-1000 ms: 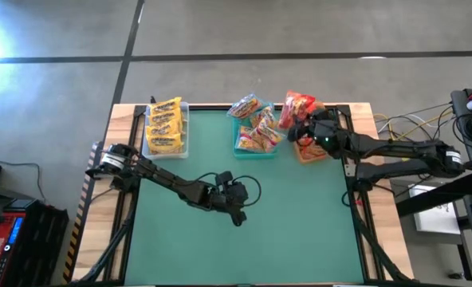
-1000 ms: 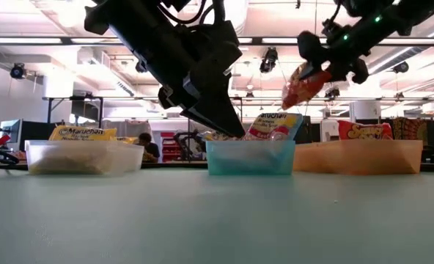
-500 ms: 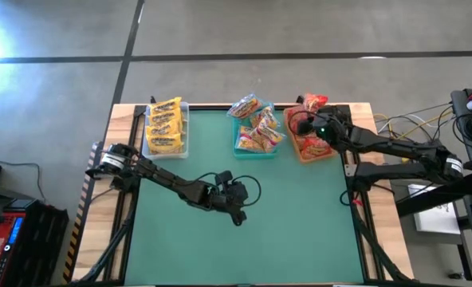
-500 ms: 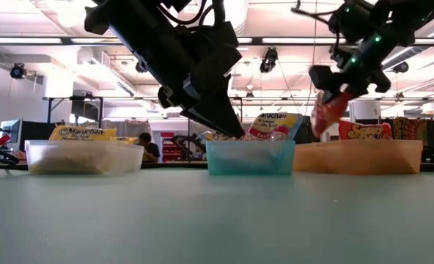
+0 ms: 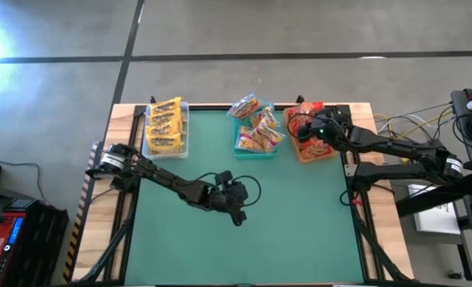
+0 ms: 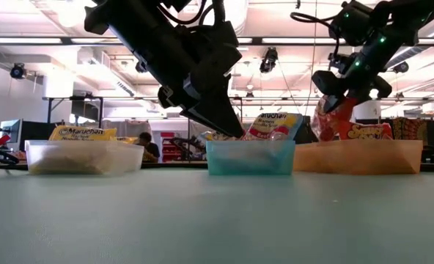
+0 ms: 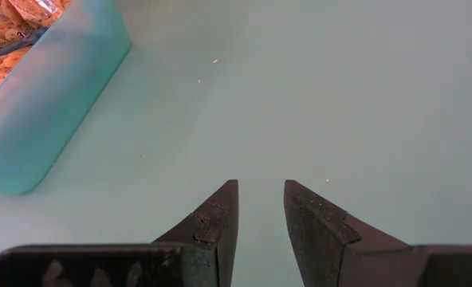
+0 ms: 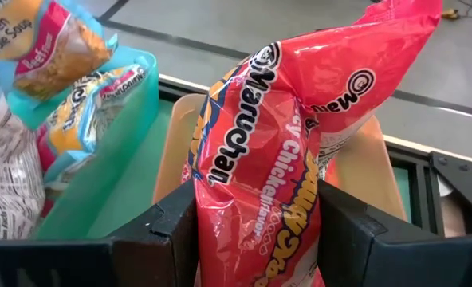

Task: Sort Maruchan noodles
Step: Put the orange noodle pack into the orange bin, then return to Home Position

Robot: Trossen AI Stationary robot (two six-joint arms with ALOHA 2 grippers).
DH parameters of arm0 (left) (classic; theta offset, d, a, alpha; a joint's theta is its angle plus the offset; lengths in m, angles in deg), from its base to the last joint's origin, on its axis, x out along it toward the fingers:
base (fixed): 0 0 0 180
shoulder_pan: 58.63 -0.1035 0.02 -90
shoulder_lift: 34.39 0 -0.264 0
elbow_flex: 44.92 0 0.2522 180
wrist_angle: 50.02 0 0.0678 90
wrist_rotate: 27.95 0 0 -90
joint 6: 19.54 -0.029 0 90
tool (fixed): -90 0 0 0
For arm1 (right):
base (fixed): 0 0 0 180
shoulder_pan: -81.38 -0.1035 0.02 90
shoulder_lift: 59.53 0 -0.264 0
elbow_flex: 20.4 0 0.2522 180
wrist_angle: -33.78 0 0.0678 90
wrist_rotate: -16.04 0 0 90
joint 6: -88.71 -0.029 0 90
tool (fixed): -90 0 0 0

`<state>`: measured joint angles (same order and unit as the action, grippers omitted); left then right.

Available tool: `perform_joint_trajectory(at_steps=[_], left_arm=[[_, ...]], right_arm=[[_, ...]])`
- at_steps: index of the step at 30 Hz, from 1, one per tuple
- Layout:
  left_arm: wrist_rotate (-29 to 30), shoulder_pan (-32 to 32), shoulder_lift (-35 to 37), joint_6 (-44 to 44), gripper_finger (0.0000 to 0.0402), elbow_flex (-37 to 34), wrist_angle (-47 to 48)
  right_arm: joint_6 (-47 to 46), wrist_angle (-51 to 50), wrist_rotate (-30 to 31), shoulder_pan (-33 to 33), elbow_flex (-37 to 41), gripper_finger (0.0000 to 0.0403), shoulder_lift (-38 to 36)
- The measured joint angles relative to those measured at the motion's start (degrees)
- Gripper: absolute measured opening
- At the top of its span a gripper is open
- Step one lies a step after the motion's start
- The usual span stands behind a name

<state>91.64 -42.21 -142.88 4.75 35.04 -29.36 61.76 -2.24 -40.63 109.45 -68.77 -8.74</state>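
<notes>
Right gripper grips red packet over tan bin.

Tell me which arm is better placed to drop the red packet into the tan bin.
Right. The right gripper already grips the red packet above the tan bin; the left gripper hangs empty over mid-table.

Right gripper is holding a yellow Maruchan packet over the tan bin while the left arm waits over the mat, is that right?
Not quite: the packet is red, not yellow. The right wrist view shows the right gripper shut on a red Maruchan packet above the tan bin. The rest holds: the left gripper waits over the green mat, holding nothing.
</notes>
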Motion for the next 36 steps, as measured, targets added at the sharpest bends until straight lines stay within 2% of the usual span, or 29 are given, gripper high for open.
perform_joint_trajectory(at_steps=[5,9,17,19,23,27,36], left_arm=[[0.0,0.0,0.0,0.2,0.0087,0.0,0.0],[0.0,0.0,0.0,0.2,0.0087,0.0,0.0],[0.0,0.0,0.0,0.2,0.0087,0.0,0.0],[0.0,0.0,0.0,0.2,0.0087,0.0,0.3],[0.8,0.0,0.6,-0.9,0.0087,0.0,3.3],[1.2,0.0,3.9,-1.7,0.0087,0.0,6.9],[8.8,0.1,15.9,0.8,0.0087,-3.3,18.8]], right_arm=[[2.1,-0.2,-1.2,0.0,0.0,0.0186,0.0],[1.8,-1.2,-5.1,0.0,0.0,0.0195,0.0],[0.9,-1.5,-5.5,0.0,0.0,0.0172,0.0],[0.8,-1.5,-7.7,0.0,0.0,0.0174,0.0],[0.6,-1.2,-15.9,-0.1,0.0,0.0189,-0.1],[2.2,-0.8,-22.9,-0.8,-0.6,0.0199,-1.2],[5.2,1.2,-22.5,-7.9,-0.4,0.0201,-8.4]])
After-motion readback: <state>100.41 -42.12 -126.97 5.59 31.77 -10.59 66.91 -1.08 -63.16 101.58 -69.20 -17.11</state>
